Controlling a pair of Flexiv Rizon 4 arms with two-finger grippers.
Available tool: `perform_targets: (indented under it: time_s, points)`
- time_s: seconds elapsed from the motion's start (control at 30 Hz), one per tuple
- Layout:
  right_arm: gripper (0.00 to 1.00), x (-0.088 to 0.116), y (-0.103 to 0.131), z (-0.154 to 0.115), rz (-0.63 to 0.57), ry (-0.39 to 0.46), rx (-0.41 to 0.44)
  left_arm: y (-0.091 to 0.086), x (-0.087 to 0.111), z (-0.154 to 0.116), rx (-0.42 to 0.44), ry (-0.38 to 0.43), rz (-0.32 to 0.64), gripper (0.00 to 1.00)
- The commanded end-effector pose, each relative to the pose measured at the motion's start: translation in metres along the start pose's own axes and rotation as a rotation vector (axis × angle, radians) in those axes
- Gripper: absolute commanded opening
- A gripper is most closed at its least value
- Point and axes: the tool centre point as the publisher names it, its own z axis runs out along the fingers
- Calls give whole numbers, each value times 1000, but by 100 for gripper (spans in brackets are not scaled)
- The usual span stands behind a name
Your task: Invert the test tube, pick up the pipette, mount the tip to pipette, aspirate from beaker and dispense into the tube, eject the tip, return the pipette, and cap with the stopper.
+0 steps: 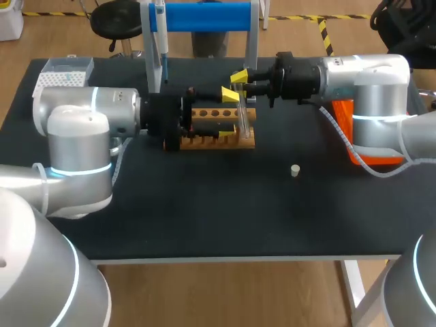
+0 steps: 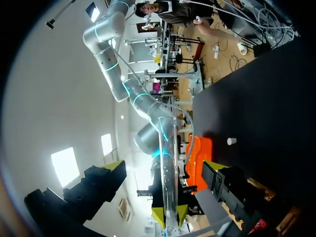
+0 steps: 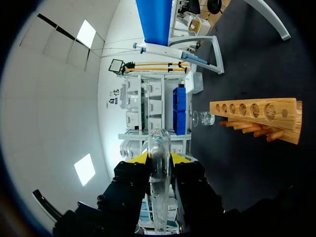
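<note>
My right gripper (image 1: 237, 85) is shut on the clear test tube (image 1: 242, 119), which it holds over the right end of the wooden rack (image 1: 211, 139). In the right wrist view the tube (image 3: 160, 187) sits clamped between the yellow tips of that gripper (image 3: 160, 158). My left gripper (image 2: 165, 168) stands wide open with the tube (image 2: 168, 148) between its fingers, touching neither. The small white stopper (image 1: 295, 170) lies on the black table, right of the rack. The pipette (image 1: 161, 41) hangs on the blue stand (image 1: 204, 17) at the back. A glass beaker (image 3: 202, 118) stands beyond the rack.
A white tip box (image 1: 65, 71) sits at the back left corner. An orange object (image 1: 344, 112) lies under my right arm at the table's right side. Both arms meet over the rack (image 3: 256, 116) in the middle.
</note>
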Motion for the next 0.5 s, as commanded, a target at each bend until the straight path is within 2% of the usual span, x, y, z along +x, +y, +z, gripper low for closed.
perform_targets:
  time_s: [0.03,0.5]
  points:
    - [0,1,0,0,0,-2,0,-5,0,10,-12,5,-10,100]
    - [0,1,0,0,0,-2,0,-9,2,27,-4,-13,-28,100]
